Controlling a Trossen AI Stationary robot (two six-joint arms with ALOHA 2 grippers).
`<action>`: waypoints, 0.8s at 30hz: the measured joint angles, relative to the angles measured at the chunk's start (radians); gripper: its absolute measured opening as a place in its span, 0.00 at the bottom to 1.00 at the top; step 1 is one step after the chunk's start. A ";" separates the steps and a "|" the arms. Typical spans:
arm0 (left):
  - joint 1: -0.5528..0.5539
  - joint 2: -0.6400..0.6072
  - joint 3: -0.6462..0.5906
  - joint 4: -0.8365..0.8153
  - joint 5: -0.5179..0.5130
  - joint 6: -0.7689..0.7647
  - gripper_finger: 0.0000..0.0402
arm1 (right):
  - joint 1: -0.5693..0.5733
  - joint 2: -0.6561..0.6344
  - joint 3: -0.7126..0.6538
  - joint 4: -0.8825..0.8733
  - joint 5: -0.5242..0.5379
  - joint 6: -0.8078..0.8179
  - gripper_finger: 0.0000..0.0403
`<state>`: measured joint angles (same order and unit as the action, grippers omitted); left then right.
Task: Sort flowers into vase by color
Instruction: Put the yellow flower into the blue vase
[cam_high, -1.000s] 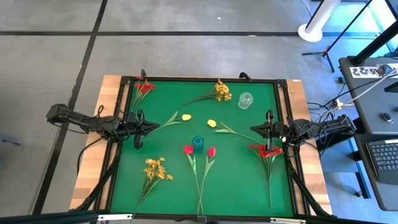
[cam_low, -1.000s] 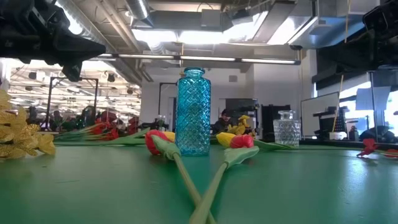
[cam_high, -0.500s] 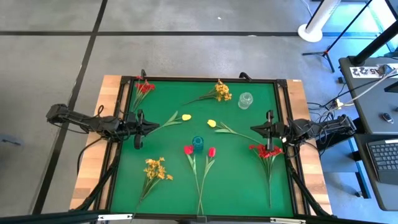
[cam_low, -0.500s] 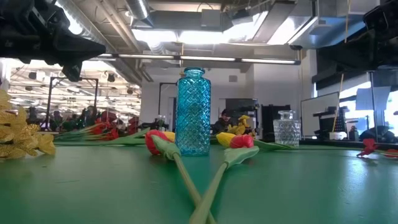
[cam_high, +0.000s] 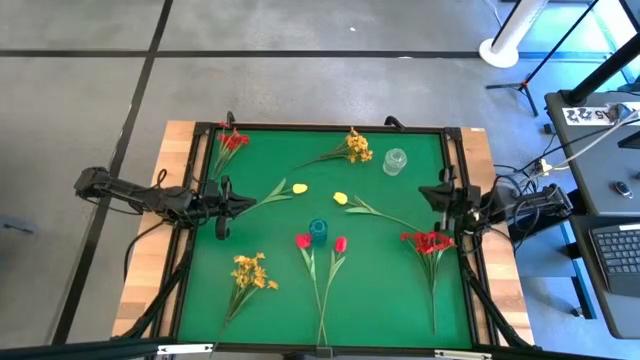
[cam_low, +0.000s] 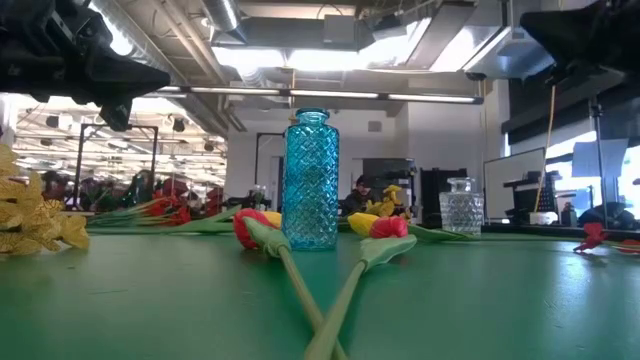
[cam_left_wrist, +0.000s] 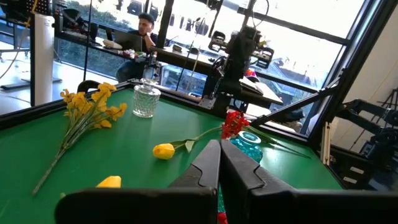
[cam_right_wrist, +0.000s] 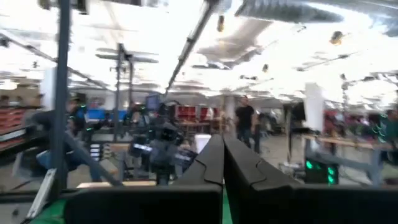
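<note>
A blue vase (cam_high: 318, 231) stands mid-table, with a clear vase (cam_high: 395, 161) at the far right. Two red tulips (cam_high: 303, 240) lie beside the blue vase, their stems crossing toward the near edge. Two yellow tulips (cam_high: 300, 187) lie farther back. Yellow clusters lie far (cam_high: 355, 146) and near left (cam_high: 250, 272). Red sprays lie far left (cam_high: 232, 140) and right (cam_high: 428, 241). My left gripper (cam_high: 238, 203) is shut and empty at the left edge. My right gripper (cam_high: 437, 193) is shut and empty at the right edge, above the right red spray.
A black frame (cam_high: 320, 128) rims the green mat. The left wrist view shows the clear vase (cam_left_wrist: 144, 101), a yellow cluster (cam_left_wrist: 93, 106), a yellow tulip (cam_left_wrist: 164, 150) and the blue vase (cam_left_wrist: 249, 138) ahead of the shut fingers. People show in the room beyond.
My right gripper has drawn back from over the mat toward the table's right edge and a little toward the far edge. It has stayed shut and empty. No flower has moved.
</note>
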<state>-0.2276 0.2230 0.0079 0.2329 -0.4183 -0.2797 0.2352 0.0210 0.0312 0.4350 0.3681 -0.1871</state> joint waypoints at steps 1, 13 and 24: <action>0.000 0.000 0.000 0.000 0.000 0.000 0.00 | 0.000 0.009 0.017 -0.013 0.014 0.008 0.00; 0.000 0.000 0.000 0.000 0.000 0.000 0.00 | 0.000 0.349 0.275 -0.044 0.025 -0.053 0.01; 0.000 0.000 0.000 0.000 0.000 0.000 0.00 | 0.000 0.790 0.721 -0.755 0.032 0.306 0.18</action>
<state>-0.2276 0.2231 0.0081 0.2328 -0.4183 -0.2798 0.2352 0.8113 0.7517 -0.3198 0.4002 0.1190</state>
